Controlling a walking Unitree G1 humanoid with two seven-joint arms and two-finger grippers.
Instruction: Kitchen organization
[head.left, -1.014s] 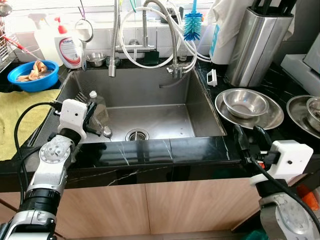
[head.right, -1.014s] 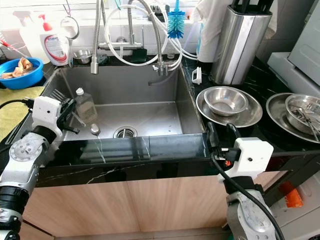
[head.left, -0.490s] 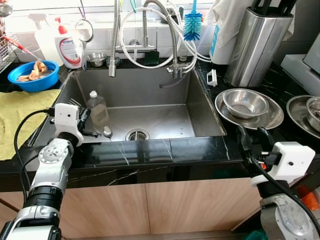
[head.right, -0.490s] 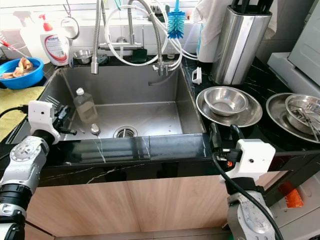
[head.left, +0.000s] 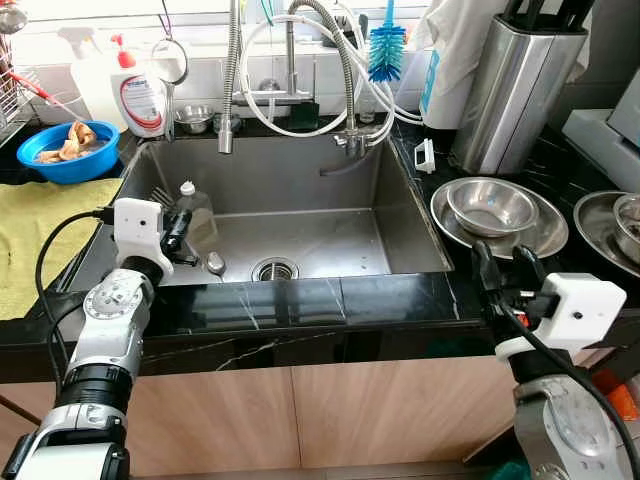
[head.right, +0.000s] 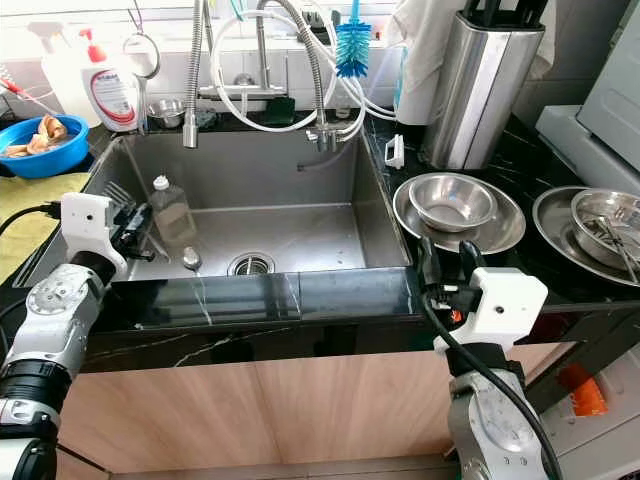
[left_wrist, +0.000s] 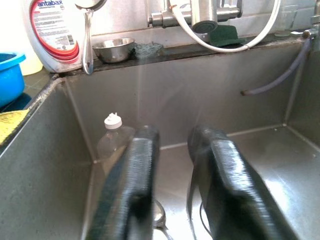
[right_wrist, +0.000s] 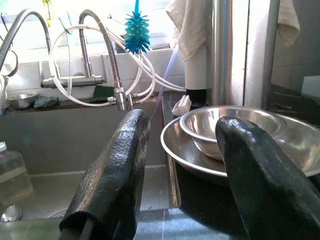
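Left pincer (head.left: 178, 232) hangs over the near-left corner of the sink (head.left: 400, 215), fingers parted, nothing between them. Just beyond its tips stands the clear bottle (head.left: 197, 215) with the white cap, upright near the left wall, and a spoon (head.left: 214, 264) rests on the basin floor close by. Right pincer (head.left: 497, 270) waits spread wide and empty at the near worktop (head.left: 330, 300) edge, the stacked steel bowls (head.left: 492, 208) just past it. The risk, as I read it: that bottle looks light and slick, so an off-centre squeeze could squirt it away across the wet steel, or the tips could catch the spoon instead.
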